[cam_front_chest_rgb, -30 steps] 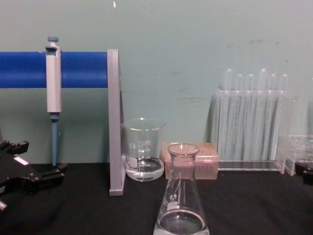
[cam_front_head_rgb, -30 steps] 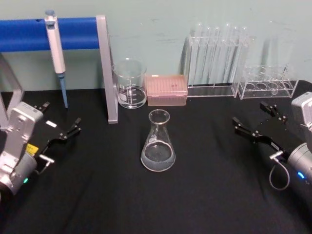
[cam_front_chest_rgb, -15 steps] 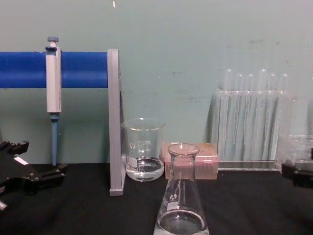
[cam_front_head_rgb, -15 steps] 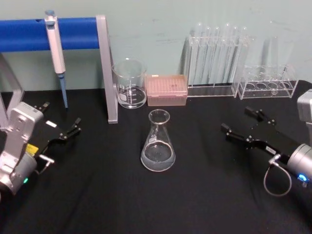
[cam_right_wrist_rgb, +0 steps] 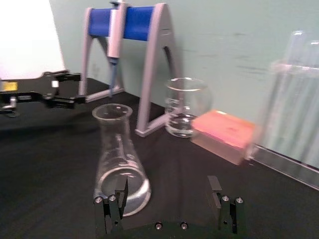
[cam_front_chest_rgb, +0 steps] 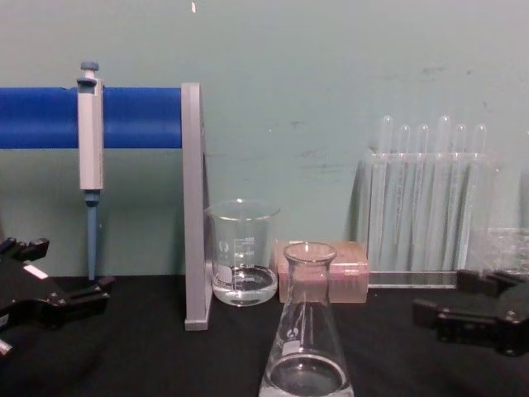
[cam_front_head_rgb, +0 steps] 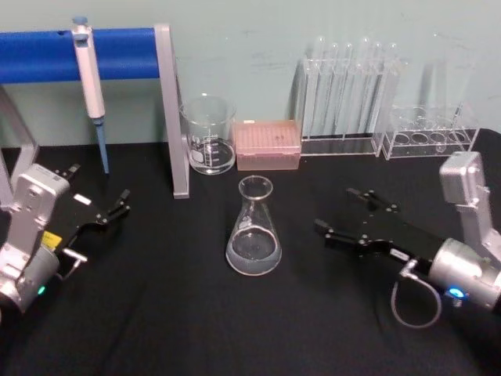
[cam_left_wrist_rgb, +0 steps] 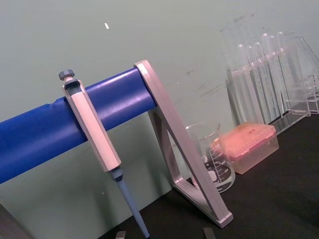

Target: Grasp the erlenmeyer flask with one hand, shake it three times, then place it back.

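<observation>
The right gripper (cam_front_head_rgb: 335, 210) is moving toward the flask from the right, near but apart. Its fingers are spread wide and empty, I think so the glass can pass between them. The flask stands upright on the black table (cam_front_head_rgb: 196, 329). The right wrist view shows it in front of one finger (cam_right_wrist_rgb: 110, 211), not centred, and the chest view shows the gripper level with its neck. The left gripper (cam_front_head_rgb: 95, 188) rests far left of the flask, also spread.

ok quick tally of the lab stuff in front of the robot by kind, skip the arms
erlenmeyer flask: 1
beaker: 1
pipette: 1
pipette stand: 1
pink tip box: 1
clear racks: 2
test tubes: 6
total: 13
</observation>
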Controlling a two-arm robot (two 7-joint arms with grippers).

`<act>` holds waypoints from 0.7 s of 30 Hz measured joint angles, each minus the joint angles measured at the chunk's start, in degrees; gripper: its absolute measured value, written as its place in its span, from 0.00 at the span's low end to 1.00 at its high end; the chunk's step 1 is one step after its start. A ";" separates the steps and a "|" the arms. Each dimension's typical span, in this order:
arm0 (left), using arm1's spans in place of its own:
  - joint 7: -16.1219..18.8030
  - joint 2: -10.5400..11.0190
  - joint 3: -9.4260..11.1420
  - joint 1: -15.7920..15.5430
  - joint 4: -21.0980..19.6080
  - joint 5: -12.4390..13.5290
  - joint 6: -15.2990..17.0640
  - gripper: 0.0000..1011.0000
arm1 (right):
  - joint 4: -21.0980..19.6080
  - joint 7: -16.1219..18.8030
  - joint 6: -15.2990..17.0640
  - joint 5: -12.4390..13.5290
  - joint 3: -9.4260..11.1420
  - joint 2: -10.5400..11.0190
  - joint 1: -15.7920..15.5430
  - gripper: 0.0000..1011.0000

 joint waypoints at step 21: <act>0.00 0.00 0.00 0.00 0.00 0.00 0.00 0.99 | 9.03 6.22 -1.68 -4.19 -6.32 -7.05 9.10 0.99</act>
